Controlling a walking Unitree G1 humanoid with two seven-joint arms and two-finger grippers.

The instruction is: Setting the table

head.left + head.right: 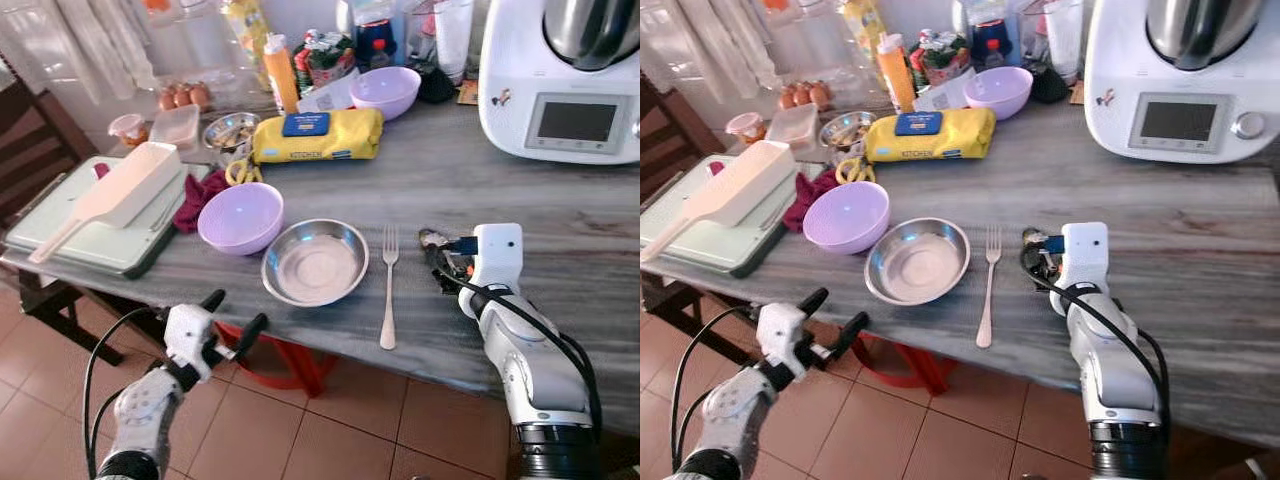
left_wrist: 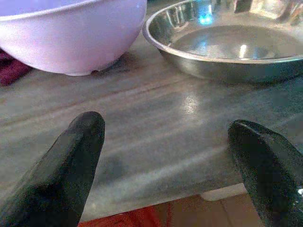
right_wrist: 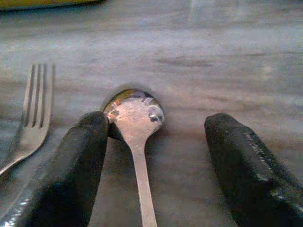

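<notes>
A grey stone-look table (image 1: 520, 200) stands on a terracotta tile floor (image 1: 330, 430), with a dark chair (image 1: 30, 140) at its left end. On it are two lilac bowls, one (image 1: 240, 217) by the steel bowl (image 1: 315, 262) and one (image 1: 385, 91) further back, one fork (image 1: 388, 285) and one spoon (image 3: 137, 127). The right gripper (image 3: 156, 137) rests on the table, fingers spread wide either side of the spoon without clasping it. The left gripper (image 2: 170, 151), wide open and empty, hovers at the table's near edge. Clutter at the back is hard to make out.

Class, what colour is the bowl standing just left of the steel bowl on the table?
The bowl is pale lilac purple, best seen in the left eye view.
</notes>
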